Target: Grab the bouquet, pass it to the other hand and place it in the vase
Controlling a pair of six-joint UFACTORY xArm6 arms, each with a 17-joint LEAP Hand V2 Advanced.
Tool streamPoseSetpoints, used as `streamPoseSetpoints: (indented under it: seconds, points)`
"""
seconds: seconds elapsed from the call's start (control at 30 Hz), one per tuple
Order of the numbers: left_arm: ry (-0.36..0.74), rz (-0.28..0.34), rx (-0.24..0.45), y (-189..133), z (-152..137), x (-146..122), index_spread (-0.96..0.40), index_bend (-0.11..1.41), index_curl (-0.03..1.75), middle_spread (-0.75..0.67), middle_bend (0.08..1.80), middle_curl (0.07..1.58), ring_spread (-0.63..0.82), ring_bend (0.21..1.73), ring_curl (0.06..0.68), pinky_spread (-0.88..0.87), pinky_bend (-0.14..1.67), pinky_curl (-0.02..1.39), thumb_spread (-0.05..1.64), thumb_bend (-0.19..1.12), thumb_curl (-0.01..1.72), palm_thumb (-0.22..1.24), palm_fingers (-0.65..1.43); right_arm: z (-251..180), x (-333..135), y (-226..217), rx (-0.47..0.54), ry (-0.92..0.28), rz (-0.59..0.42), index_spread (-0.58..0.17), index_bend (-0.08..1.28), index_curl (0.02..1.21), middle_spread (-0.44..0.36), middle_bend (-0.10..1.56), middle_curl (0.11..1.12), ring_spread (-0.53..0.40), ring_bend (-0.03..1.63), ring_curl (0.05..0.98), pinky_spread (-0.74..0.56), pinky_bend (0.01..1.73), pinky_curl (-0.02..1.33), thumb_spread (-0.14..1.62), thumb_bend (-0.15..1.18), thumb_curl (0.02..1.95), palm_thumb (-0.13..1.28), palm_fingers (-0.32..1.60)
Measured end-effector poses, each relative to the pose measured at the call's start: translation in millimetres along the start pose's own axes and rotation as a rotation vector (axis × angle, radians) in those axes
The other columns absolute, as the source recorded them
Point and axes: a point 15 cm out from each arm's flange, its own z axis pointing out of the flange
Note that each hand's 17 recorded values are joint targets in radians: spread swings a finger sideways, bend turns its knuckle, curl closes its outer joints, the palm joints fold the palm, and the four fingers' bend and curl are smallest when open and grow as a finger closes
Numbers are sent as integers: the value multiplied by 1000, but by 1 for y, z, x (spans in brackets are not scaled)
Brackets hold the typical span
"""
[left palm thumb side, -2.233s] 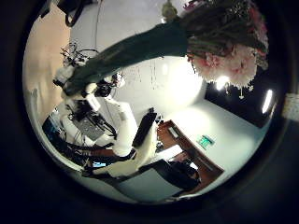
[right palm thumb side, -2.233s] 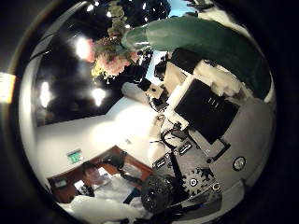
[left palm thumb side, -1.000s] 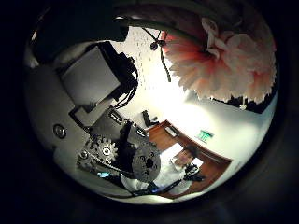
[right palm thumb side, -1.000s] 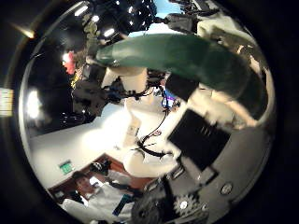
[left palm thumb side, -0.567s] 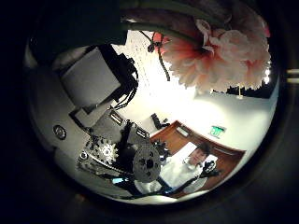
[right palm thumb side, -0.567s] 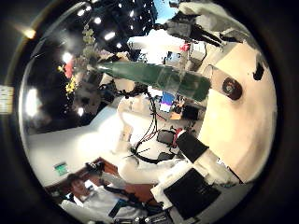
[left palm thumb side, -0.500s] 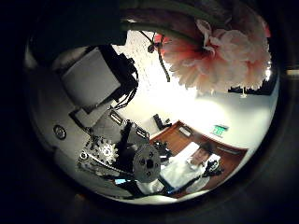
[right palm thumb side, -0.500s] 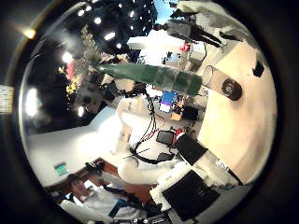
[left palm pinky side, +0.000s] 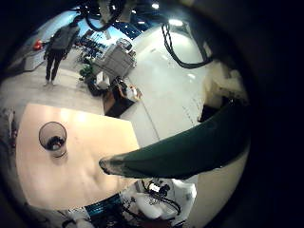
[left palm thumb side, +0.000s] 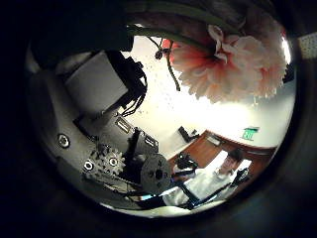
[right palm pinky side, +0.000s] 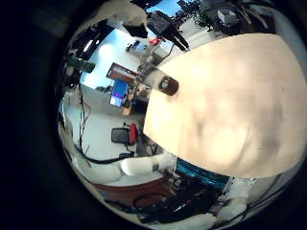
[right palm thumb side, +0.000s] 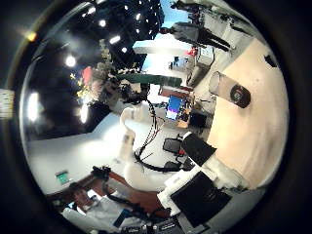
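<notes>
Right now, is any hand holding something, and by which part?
The left hand seems to hold the bouquet by its wrapped stem; nothing is close to the right hand.

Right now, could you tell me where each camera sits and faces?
Left little-finger view: left palm, across the bouquet wrap to table and vase.
Left thumb view: same palm, at the blooms; left robot hand body shows.
Right little-finger view: right palm, over table and vase.
Right thumb view: right palm, toward vase and distant bouquet; right robot hand body shows.
Three views share the vase.
</notes>
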Motion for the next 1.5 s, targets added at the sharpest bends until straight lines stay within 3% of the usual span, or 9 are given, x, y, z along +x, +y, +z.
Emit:
streamPoseSetpoints:
  seconds: [0.17, 0.33, 0.7, 1.13, 1.5]
  points:
    - [-7, -35, 27, -18, -20, -33, -670, 760, 1126, -487, 1186, 940, -396, 1493, 566, -453, 1452, 681, 1104, 24, 778, 980, 1086, 0, 0, -1, 1, 1, 1, -402, 193, 370, -26, 395, 323, 69, 738, 244, 381, 666, 412, 954, -27, 525, 742, 162]
    - [-43, -29, 83, -31, -41, -64, -679, 741, 1152, -488, 1182, 941, -397, 1491, 564, -454, 1443, 691, 1109, 10, 790, 985, 1089, 0, 1, -1, 0, 2, 4, -404, 187, 365, -26, 367, 321, 71, 709, 230, 390, 634, 387, 955, -27, 519, 740, 189]
    - [-74, -76, 90, -46, -49, -121, -699, 712, 1194, -490, 1175, 945, -398, 1492, 566, -460, 1425, 711, 1115, -5, 813, 986, 1095, 0, 1, 1, 3, 2, 8, -400, 173, 344, -27, 313, 326, 68, 661, 208, 400, 597, 339, 955, -25, 511, 743, 233]
    - [-59, -147, 59, -57, -30, -186, -719, 690, 1223, -493, 1169, 949, -398, 1485, 565, -469, 1406, 734, 1124, -6, 822, 991, 1099, 0, 4, 1, 6, 4, 18, -403, 175, 323, -27, 279, 332, 69, 628, 194, 401, 582, 299, 956, -26, 508, 741, 264]
    - [-35, -169, 25, -56, -12, -212, -726, 659, 1242, -503, 1155, 959, -395, 1485, 564, -474, 1396, 744, 1111, -18, 810, 963, 1087, 0, 7, 0, 7, 4, 24, -403, 172, 317, -27, 261, 338, 67, 606, 186, 401, 574, 273, 959, -25, 506, 740, 284]
